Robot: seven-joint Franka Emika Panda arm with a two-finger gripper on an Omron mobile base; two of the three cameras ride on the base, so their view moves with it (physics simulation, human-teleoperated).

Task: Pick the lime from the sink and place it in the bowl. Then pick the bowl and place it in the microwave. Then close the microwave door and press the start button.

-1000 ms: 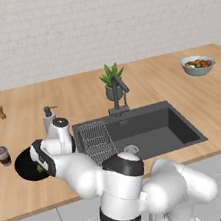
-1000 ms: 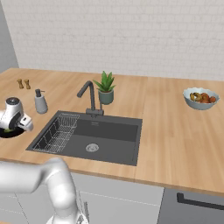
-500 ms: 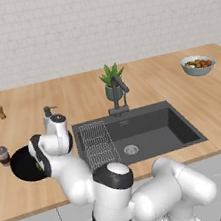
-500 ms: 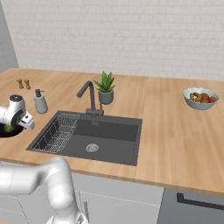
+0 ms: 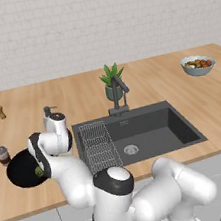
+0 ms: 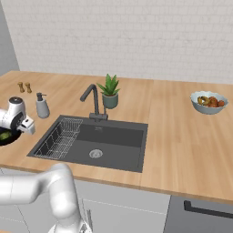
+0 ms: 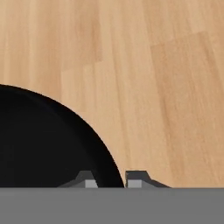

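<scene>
The lime sits inside the bowl, which is held tilted above the counter, left of the sink. The gripper straddles the bowl's rim, one fingertip inside and one outside, closed on the wall. That's a rim pinch, since the bowl looks too wide to grab across. Microwave step comes next.
</scene>
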